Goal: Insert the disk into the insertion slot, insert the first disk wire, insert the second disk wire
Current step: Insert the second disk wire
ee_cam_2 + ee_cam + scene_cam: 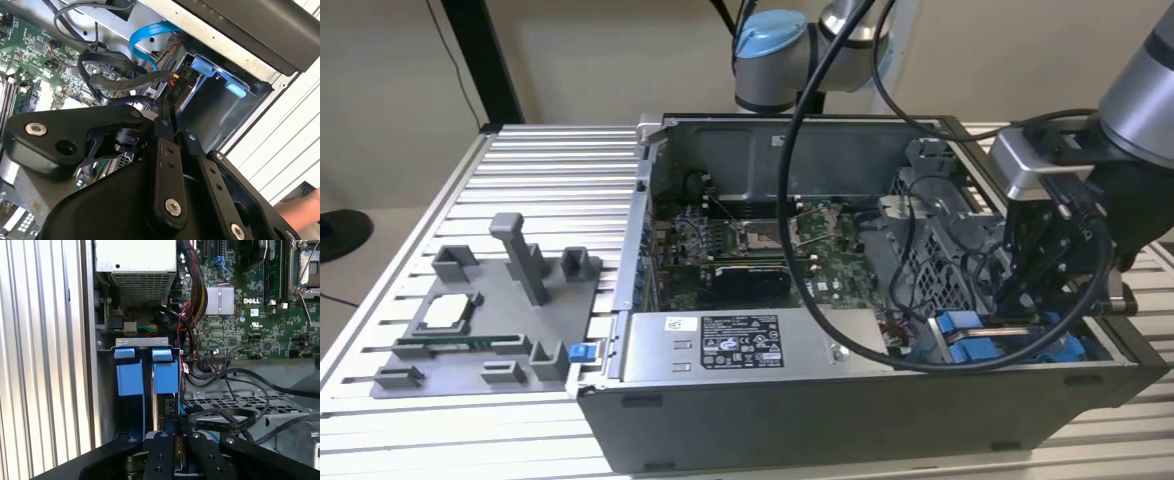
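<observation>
Blue clips (pixel 165 376) line the slot (pixel 145 405), where the end effector (pixel 172 440) is clamped on a wire (pixel 150 77). Tangled cables (pixel 225 415) nearby could snag it.

from the exterior view you look down at an angle on the whole open computer case (pixel 854 400) from off the arm. both wrist views sit close above the gripper (pixel 176 435), looking past it into the case's blue-clipped drive bay (pixel 145 375), which all three views share.
</observation>
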`<act>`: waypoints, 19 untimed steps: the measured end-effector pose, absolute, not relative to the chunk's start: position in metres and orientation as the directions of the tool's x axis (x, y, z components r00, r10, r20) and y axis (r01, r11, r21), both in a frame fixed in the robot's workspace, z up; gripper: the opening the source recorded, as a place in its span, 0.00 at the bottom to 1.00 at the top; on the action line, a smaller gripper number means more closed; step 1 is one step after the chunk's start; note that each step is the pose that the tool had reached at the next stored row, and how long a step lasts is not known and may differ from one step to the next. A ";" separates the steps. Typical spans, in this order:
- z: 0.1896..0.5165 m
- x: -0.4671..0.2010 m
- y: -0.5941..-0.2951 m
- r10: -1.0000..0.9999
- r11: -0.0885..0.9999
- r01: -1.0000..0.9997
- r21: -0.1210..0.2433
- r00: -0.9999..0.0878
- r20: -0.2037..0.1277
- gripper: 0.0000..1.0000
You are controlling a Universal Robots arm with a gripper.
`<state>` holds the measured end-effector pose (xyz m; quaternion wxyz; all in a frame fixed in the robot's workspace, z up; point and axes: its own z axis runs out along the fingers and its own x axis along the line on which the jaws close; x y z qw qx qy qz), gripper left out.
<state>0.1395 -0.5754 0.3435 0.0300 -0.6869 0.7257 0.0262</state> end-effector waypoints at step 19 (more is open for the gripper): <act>0.334 0.140 -0.575 -0.995 0.055 -0.998 -0.003 -0.055 -0.080 0.00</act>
